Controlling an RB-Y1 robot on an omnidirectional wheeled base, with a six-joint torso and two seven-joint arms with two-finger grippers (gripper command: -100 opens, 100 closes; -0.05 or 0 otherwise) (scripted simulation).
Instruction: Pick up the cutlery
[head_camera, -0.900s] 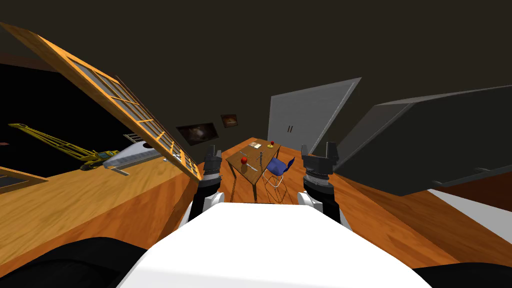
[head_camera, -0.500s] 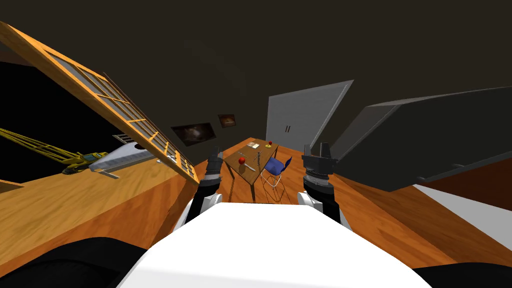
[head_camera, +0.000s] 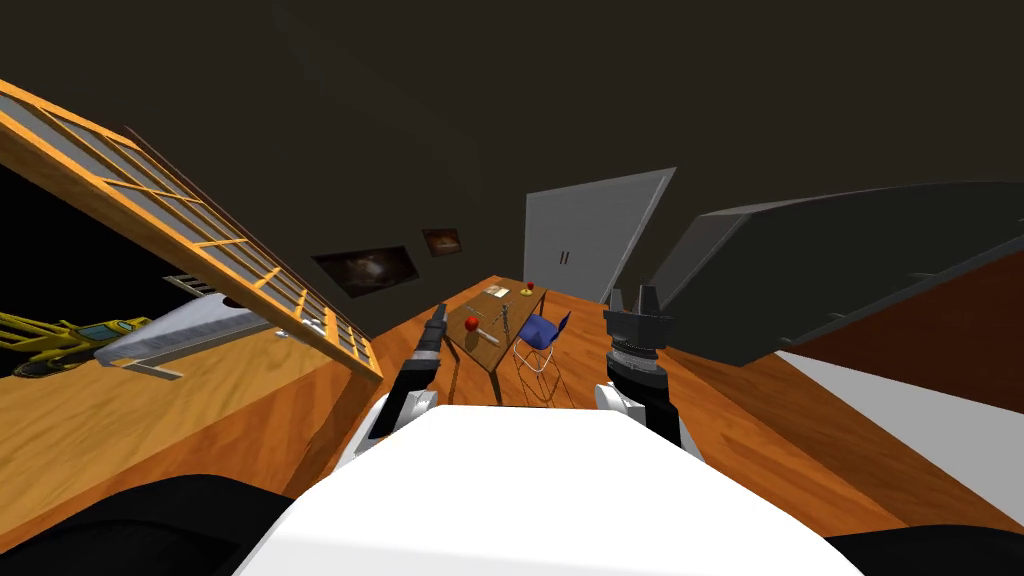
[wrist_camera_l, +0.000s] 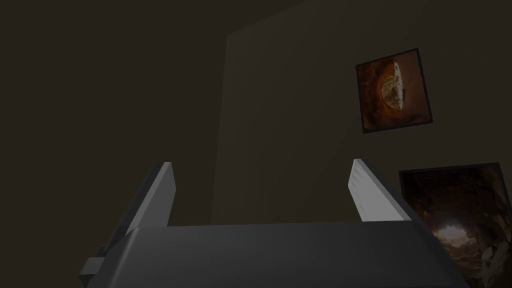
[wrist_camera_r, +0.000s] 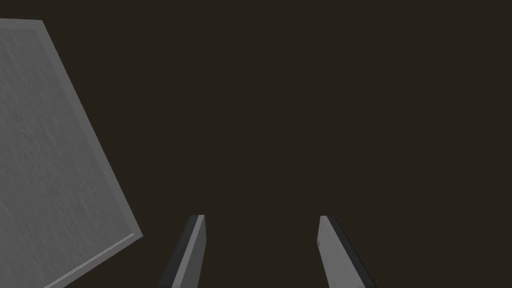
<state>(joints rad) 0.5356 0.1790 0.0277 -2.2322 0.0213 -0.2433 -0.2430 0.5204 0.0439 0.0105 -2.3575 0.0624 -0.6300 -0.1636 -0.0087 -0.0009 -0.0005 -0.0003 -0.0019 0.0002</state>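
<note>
Wooden table (head_camera: 480, 349) distant, cutlery (head_camera: 488, 334) indistinct, left claw (wrist_camera_l: 262, 164), right claw (wrist_camera_r: 261, 218) spread

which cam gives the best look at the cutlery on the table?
Head view: the cutlery lies small and far off on the wooden table, beside a red fruit. Both wrist views face dark walls, away from the table, adding nothing on it.

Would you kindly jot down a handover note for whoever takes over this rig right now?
Left gripper: open, empty, raised in front, well short of the table.
Right gripper: open, empty, raised likewise.
Cutlery: lies on the brown table ahead, just past a red round thing; a blue chair stands at the table's side.
Done: nothing grasped.
Left: drive up to the table, reach in, pick up the cutlery.
</note>
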